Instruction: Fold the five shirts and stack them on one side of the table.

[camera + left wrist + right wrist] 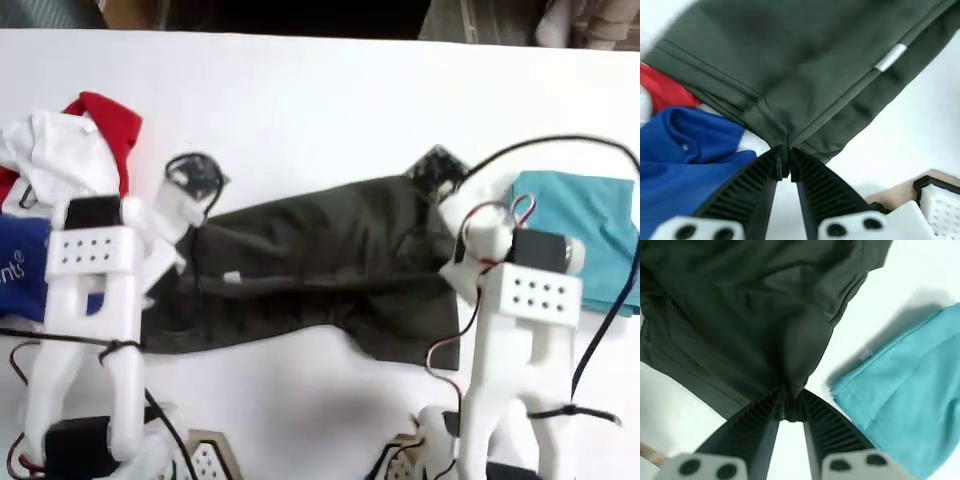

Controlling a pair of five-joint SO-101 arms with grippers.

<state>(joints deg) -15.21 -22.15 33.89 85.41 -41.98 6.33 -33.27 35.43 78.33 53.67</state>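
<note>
A dark green shirt (320, 260) is stretched across the middle of the table between the two arms. My left gripper (783, 162) is shut on a seam corner of the dark green shirt (805, 75) at its left end. My right gripper (790, 407) is shut on a pinch of the dark green shirt (740, 325) at its right end. A folded teal shirt (585, 235) lies flat at the right side, and the teal shirt (910, 400) shows beside the right gripper. A blue shirt (685, 160), a red shirt (110, 125) and a white shirt (55, 150) are heaped at the left.
The white table (300, 100) has free room along its far side. Arm bases and cables (100, 440) stand along the near edge, with a tan and white base plate (935, 200) close to the left gripper.
</note>
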